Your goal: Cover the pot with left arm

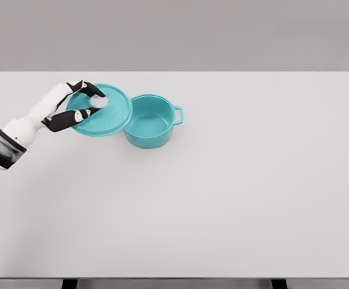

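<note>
A teal pot (150,122) stands open on the white table (222,192), left of centre, with a handle on its right side. The round teal lid (105,114) is tilted, held in the air, its right edge overlapping the pot's left rim in view. My left hand (89,102) is over the lid's middle, its fingers curled around the knob, which shows between them. The left arm comes in from the lower left. The right arm is out of view.
The table's far edge runs just behind the pot and lid. Nothing else stands on the table.
</note>
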{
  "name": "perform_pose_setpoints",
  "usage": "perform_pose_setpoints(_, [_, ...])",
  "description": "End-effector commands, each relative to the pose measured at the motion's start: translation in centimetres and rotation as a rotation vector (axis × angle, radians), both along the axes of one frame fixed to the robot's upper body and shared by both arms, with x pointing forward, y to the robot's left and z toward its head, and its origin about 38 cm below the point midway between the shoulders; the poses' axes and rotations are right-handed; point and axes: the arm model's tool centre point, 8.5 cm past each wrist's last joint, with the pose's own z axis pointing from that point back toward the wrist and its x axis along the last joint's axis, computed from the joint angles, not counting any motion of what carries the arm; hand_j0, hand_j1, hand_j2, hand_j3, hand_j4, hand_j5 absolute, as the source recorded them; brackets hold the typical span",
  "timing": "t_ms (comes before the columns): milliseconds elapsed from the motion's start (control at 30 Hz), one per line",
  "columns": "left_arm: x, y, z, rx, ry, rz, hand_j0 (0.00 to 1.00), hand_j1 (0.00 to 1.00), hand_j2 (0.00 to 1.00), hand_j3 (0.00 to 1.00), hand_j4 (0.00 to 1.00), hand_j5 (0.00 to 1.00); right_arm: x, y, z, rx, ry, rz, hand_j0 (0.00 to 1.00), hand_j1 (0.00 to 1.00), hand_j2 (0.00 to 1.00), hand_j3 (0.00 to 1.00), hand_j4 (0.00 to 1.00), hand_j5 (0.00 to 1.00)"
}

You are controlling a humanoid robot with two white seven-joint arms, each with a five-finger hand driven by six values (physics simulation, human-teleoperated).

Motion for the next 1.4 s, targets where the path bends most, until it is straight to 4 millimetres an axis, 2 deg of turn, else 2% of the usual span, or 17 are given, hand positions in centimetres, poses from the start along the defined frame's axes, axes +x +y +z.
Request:
perform_pose_setpoints(0, [0.1, -1.0, -0.4, -0.012, -0.004, -0.004, 0.52, 0.52, 0.52, 0.52, 0.52, 0.52, 0.0, 0.0, 0.0, 0.0, 0.0, 0.001, 1.0, 1.0, 1.0, 1.0, 1.0, 1.0])
perform_pose_setpoints(333, [0.8, -2.5, -1.1, -0.061, 0.008, -0.007, 0.52, 0.52, 0.52, 0.52, 0.52, 0.52, 0.0, 0.0, 0.0, 0.0, 0.0, 0.001, 1.0, 1.0, 1.0, 1.0, 1.0, 1.0])
perform_pose_setpoints(467, [1.5, -2.5, -1.4, -0.067, 0.019, 0.004, 0.52, 0.52, 0.52, 0.52, 0.52, 0.52, 0.0, 0.0, 0.0, 0.0, 0.0, 0.001, 1.0, 1.0, 1.0, 1.0, 1.0, 1.0])
perform_pose_setpoints(567, [1.7, -3.3, -2.0, -0.054, 0.018, 0.007, 0.52, 0.52, 0.52, 0.52, 0.52, 0.52, 0.0, 0.0, 0.0, 0.0, 0.0, 0.001, 1.0, 1.0, 1.0, 1.0, 1.0, 1.0])
perform_pose_setpoints(800, [1.9, -3.6, -2.0, -0.06, 0.018, 0.007, 0.52, 0.52, 0.52, 0.52, 0.52, 0.52, 0.0, 0.0, 0.0, 0.0, 0.0, 0.001, 1.0, 1.0, 1.0, 1.0, 1.0, 1.0])
perform_pose_setpoints(1133, [2.7, -3.0, -3.1, -0.068, 0.05, 0.037, 0.52, 0.52, 0.52, 0.52, 0.52, 0.52, 0.0, 0.0, 0.0, 0.0, 0.0, 0.001, 1.0, 1.0, 1.0, 1.0, 1.0, 1.0])
perform_pose_setpoints(1367, [3.1, -3.5, -4.0, -0.064, 0.067, 0.048, 0.52, 0.52, 0.52, 0.52, 0.52, 0.52, 0.0, 0.0, 0.0, 0.0, 0.0, 0.001, 1.0, 1.0, 1.0, 1.0, 1.0, 1.0])
